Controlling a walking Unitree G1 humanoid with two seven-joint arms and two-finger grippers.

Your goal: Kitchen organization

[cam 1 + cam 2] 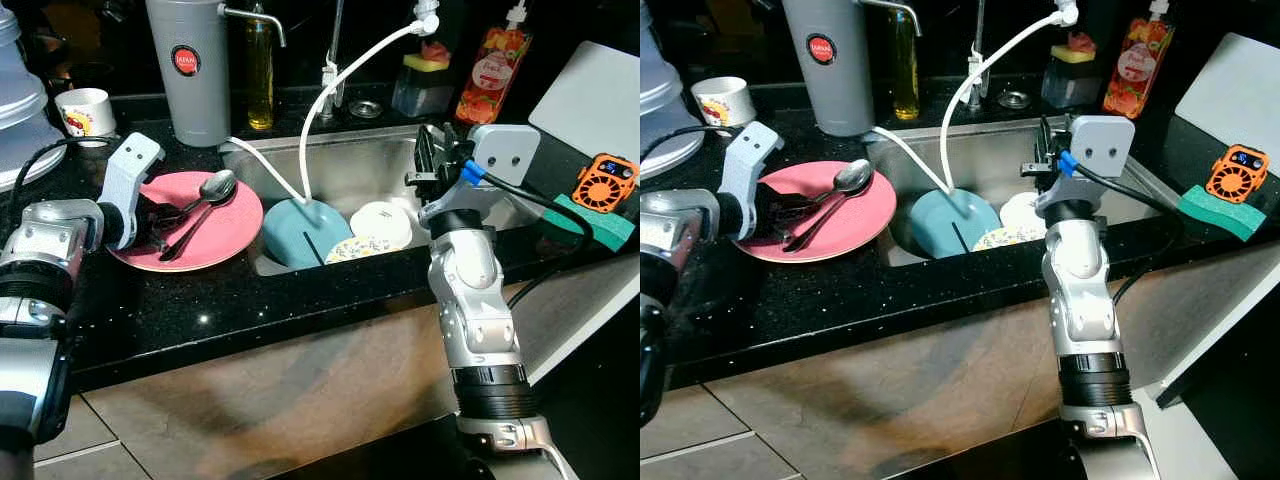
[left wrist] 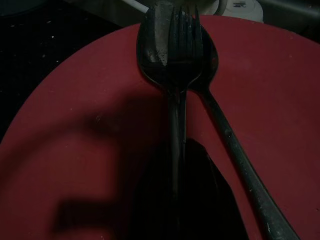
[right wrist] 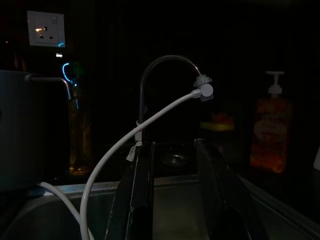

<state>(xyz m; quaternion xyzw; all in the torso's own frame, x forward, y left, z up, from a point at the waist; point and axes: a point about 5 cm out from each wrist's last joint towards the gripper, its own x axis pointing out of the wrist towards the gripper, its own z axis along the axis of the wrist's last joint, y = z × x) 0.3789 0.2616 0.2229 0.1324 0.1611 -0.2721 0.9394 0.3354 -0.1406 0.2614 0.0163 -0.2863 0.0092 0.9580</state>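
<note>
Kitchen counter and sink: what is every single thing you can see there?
Plate: 1, pink, on counter left of sink.
Spoons: 2, silver, on plate.
Fork: 1, silver, on plate, over the spoons.
Sink: 1, steel.
Dishes: 3, one teal, one white, one patterned, in sink.
Hose: 1, white, tap to sink.
Canister: 1, grey, behind plate.
Cup: 1, white, far left.
Soap bottle: 1, orange, behind sink.
Fan: 1, orange, right counter.
Sponge: 1, green, under fan.
Left gripper: over plate, shut on fork.
Right gripper: above sink, open.
</note>
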